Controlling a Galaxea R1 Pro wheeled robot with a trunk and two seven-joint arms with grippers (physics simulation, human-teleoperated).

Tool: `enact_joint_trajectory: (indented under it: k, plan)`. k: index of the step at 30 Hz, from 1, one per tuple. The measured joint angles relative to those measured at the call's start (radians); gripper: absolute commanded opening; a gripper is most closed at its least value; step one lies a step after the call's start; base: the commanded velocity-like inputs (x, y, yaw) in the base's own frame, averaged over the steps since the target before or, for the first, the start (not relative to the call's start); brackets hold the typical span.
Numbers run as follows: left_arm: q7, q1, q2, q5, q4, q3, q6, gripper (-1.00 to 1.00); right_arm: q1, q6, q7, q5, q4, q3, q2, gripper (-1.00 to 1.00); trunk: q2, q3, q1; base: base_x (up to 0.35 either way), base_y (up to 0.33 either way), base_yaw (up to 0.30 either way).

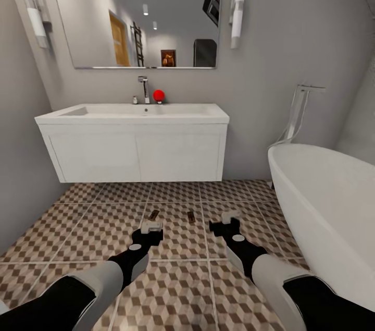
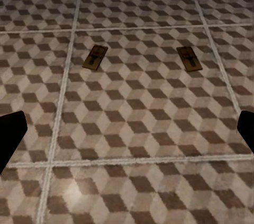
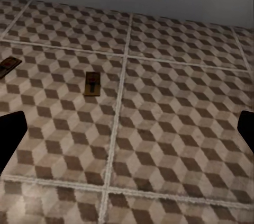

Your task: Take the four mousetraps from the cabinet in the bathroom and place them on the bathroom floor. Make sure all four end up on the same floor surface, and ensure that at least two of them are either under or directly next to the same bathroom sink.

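Two mousetraps lie flat on the tiled floor (image 1: 104,247) in front of the wall-hung sink (image 1: 133,114): the left trap (image 1: 153,215) and the right trap (image 1: 191,217), side by side on the same tile, near but apart. They sit a little out from the sink's front edge, so this pair probably counts as next to it. I see only these two, so the step in hand looks like going back for the others. Doing that well means lifting both arms straight up and clear first, then turning the base without sweeping a finger across either trap, since such light flat pieces would skid easily.

Both arms reach forward and low over the tiles. The left gripper (image 1: 151,228) hovers just near of the left trap, fingers spread wide and nothing between them. The right gripper (image 1: 229,219) hangs to the right of the right trap, also spread and empty, with the white bathtub (image 1: 328,200) close on its right.
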State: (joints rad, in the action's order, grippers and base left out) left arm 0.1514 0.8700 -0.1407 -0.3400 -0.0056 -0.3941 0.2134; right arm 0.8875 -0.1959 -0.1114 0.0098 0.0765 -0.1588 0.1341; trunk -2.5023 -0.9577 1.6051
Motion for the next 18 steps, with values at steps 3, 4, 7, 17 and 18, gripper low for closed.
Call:
enact_joint_trajectory:
  k: [3, 4, 7, 17, 18]
  plan:
    - [0.000, 0.000, 0.000, 0.000, 0.000, 0.000, 0.000, 1.00, 0.000, 0.000, 0.000, 0.000, 0.000, 0.000, 0.000, 1.00, 0.001, 0.012, -0.001, 0.000, 0.000, 0.000]
    - [0.000, 0.000, 0.000, 0.000, 0.000, 0.000, 0.000, 1.00, 0.000, 0.000, 0.000, 0.000, 0.000, 0.000, 0.001, 1.00, 0.001, 0.015, -0.002, 0.000, 0.000, 0.000]
    - [0.000, 0.001, 0.000, 0.000, 0.000, 0.000, 0.000, 1.00, 0.000, 0.000, 0.000, 0.000, 0.000, 0.000, 0.001, 1.00, 0.002, 0.027, -0.003, 0.000, 0.000, 0.000]
    - [0.000, 0.000, 0.000, -0.003, 0.000, 0.000, 0.000, 1.00, 0.000, -0.001, 0.000, 0.000, 0.000, 0.000, 0.001, 1.00, 0.044, 0.061, -0.028, 0.000, 0.000, 0.000]
    - [0.000, 0.000, 0.000, -0.008, 0.000, 0.000, 0.000, 1.00, 0.000, -0.001, 0.000, 0.000, 0.000, 0.000, 0.002, 1.00, 0.051, 0.065, -0.032, 0.000, 0.000, 0.000]
